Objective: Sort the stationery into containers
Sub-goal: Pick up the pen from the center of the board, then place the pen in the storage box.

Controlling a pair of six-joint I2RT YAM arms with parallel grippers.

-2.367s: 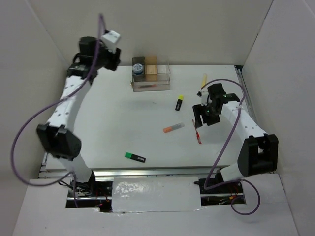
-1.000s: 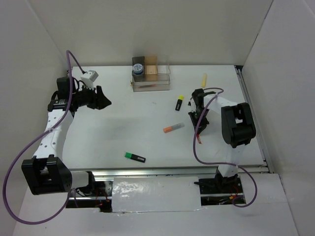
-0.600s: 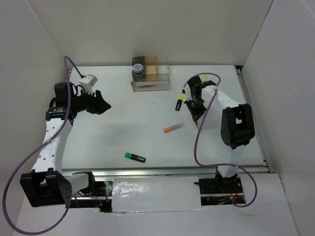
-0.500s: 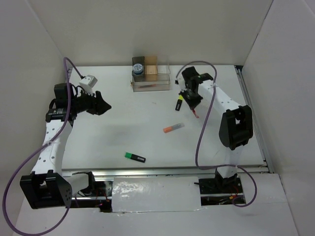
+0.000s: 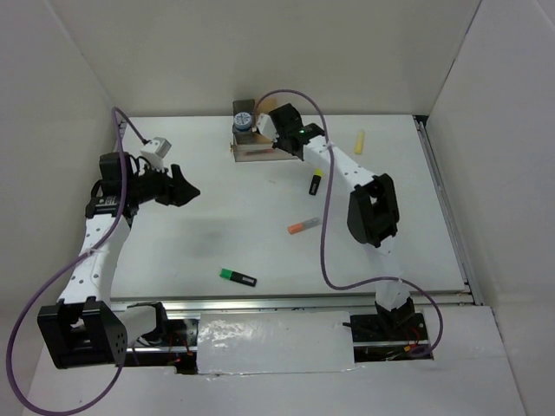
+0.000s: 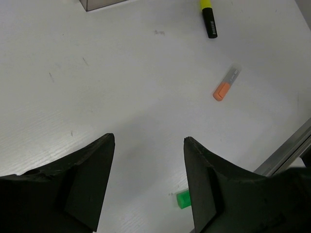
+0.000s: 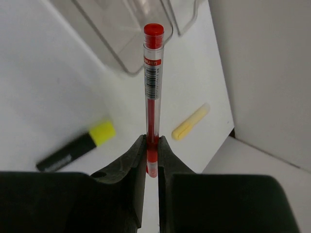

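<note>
- Top view: the right hand has swung from beside the yellow highlighter to the clear organiser at the far side. The left hand has come down from the far left corner (it hangs over the left of the worktop).
- Left wrist: the left hand is spread wide and empty, with the orange marker lying well beyond it.
- Right wrist: the right hand is pinched on a thin red pen, whose cap shows against the organiser's corner. The pale yellow stick lies to the right.
</note>
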